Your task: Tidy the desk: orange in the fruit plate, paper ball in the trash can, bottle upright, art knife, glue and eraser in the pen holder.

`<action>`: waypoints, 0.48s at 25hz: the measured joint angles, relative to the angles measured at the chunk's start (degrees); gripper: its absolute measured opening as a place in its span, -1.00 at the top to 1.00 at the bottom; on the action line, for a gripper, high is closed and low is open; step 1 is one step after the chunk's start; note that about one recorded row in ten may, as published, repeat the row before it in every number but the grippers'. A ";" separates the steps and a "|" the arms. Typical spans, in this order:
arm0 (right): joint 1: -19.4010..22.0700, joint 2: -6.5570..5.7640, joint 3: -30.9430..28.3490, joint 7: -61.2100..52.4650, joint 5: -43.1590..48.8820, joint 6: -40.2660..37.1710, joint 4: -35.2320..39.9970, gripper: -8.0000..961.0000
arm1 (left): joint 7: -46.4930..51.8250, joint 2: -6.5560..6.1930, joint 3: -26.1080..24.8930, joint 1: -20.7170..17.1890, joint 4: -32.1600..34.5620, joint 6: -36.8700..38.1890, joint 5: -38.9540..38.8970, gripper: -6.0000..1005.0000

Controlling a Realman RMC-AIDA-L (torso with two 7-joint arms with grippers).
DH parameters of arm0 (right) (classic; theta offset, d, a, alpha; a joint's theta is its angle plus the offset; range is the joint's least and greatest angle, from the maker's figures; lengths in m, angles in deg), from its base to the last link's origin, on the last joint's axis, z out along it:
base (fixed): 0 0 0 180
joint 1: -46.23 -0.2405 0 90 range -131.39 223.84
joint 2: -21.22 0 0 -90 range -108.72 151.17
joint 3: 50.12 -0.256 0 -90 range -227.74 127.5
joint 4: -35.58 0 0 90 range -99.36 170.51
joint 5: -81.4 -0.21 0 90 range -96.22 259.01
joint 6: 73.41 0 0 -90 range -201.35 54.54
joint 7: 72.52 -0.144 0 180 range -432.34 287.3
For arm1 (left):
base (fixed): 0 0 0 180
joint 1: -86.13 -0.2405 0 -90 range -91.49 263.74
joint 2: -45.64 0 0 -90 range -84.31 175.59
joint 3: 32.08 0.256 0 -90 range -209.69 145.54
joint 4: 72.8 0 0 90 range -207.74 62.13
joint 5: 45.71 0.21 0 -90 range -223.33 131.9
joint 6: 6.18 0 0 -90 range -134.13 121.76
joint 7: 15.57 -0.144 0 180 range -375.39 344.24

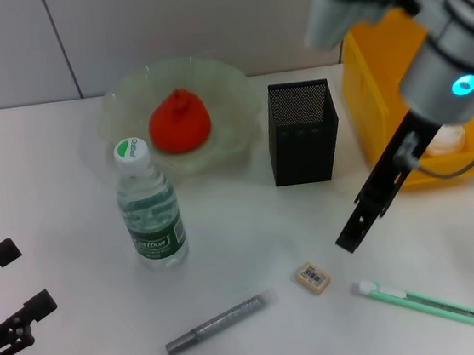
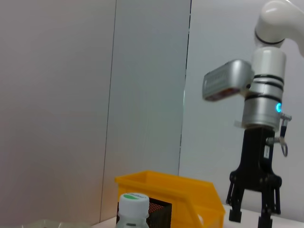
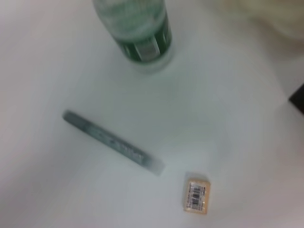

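Done: orange [image 1: 178,122] in fruit plate [image 1: 235,88], bottle [image 1: 148,206] upright.
Right claw [image 2: 251,217]: open, empty, above eraser [image 1: 313,277].
Advice: descend straight, pinch its short sides.
Left claw [image 1: 7,302]: open, parked, surface's left edge.

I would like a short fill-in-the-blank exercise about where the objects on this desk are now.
1. The orange lies in the ____.
2. The bottle stands ____ on the desk.
3. The eraser lies between the glue and the ____.
4. The right gripper hangs above the desk with its fingers ____.

Missing words: fruit plate; upright; art knife; open
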 joint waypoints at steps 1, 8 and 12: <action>-0.70 0.04 1.77 -0.81 0.20 1.03 -1.58 -0.74 | 0.00 -0.06 0.00 -0.11 -0.01 0.02 0.01 -0.61; -2.16 0.43 11.30 -4.86 -0.10 7.66 -7.42 -0.74 | -0.03 0.00 0.24 -0.23 -0.04 -0.23 0.06 -0.61; -2.60 0.60 15.47 -6.05 -2.00 11.38 -11.02 -0.74 | -0.05 0.23 0.43 0.02 -0.04 -0.75 0.08 -0.61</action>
